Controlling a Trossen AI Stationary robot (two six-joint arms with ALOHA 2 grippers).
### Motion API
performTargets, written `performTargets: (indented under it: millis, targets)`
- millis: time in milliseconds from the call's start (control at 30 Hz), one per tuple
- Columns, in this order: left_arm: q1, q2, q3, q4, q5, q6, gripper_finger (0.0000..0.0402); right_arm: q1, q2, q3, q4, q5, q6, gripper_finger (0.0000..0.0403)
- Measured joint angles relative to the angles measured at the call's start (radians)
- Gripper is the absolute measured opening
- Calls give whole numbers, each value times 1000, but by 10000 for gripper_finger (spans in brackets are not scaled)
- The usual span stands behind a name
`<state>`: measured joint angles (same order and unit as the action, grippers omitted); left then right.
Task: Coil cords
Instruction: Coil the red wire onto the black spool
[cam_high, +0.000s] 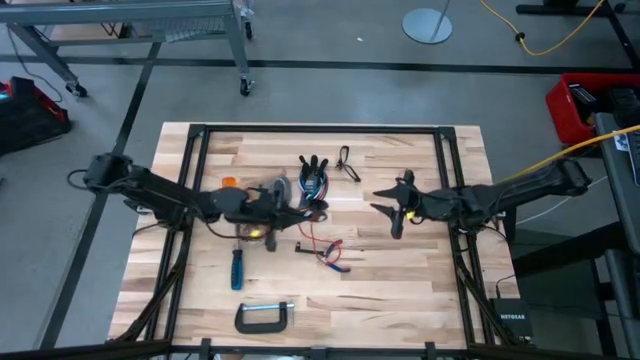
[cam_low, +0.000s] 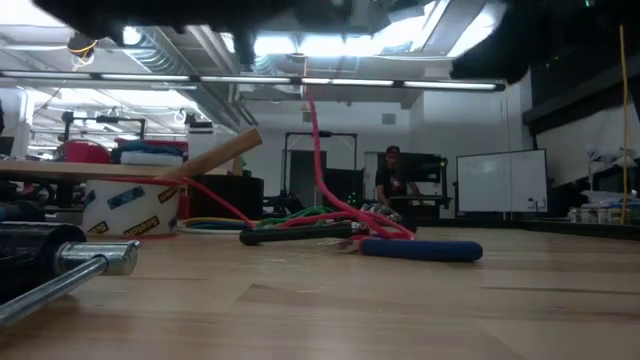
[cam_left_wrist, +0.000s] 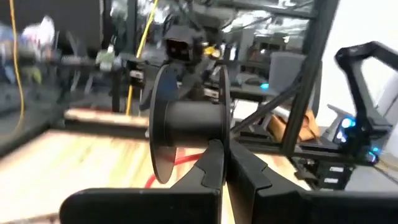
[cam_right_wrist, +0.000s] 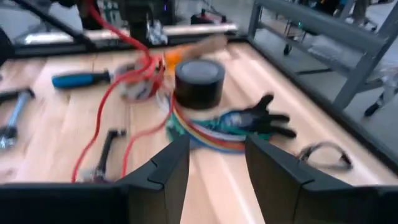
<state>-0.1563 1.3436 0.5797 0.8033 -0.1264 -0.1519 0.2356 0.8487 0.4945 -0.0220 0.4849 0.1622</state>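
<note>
My left gripper (cam_high: 296, 208) is over the table's middle, shut on a black spool (cam_left_wrist: 186, 121). A red cord (cam_low: 318, 160) comes down from beneath the spool (cam_left_wrist: 180, 160). Its lower part (cam_high: 322, 250) lies loose on the wood. A thin black cord (cam_high: 347, 163) lies in a small loop toward the far edge (cam_right_wrist: 323, 155). My right gripper (cam_high: 383, 205) hangs open right of centre, pointing at the left arm. Nothing is between its fingers (cam_right_wrist: 217, 168). My left gripper has its two fingers closed together at the lower rim of the spool's flange (cam_left_wrist: 222, 134); the fingers hide the exact spot. They reach level from the table's left. The spool is lifted clear with its axis level and lying across the fingers.
A dark tape roll (cam_right_wrist: 199, 81) stands beside a bundle of coloured wires with black plugs (cam_right_wrist: 249, 124). A blue-handled tool (cam_high: 237, 268) and a black C-clamp (cam_high: 263, 317) lie near the front edge. An orange object (cam_high: 230, 183) sits by the left arm.
</note>
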Motion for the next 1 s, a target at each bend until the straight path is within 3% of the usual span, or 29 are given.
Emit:
performTargets:
  millis: [167, 367, 600, 733, 1000]
  targets:
    - [39, 103, 137, -188, 41, -59, 0, 0, 19, -49, -7, -23, 70, 160]
    - [66, 194, 249, -209, 101, -6, 0, 0, 53, -51, -20, -113, 77, 160]
    - [74, 255, 283, -212, 124, -7, 0, 0, 93, -52, 6, -102, 72, 160]
    - [65, 272, 283, -226, 124, -4, 0, 0, 99, -51, 110, -69, 35, 160]
    - [51, 273, 283, -228, 126, 8, 0, 0, 102, -51, 314, -176, -12, 160]
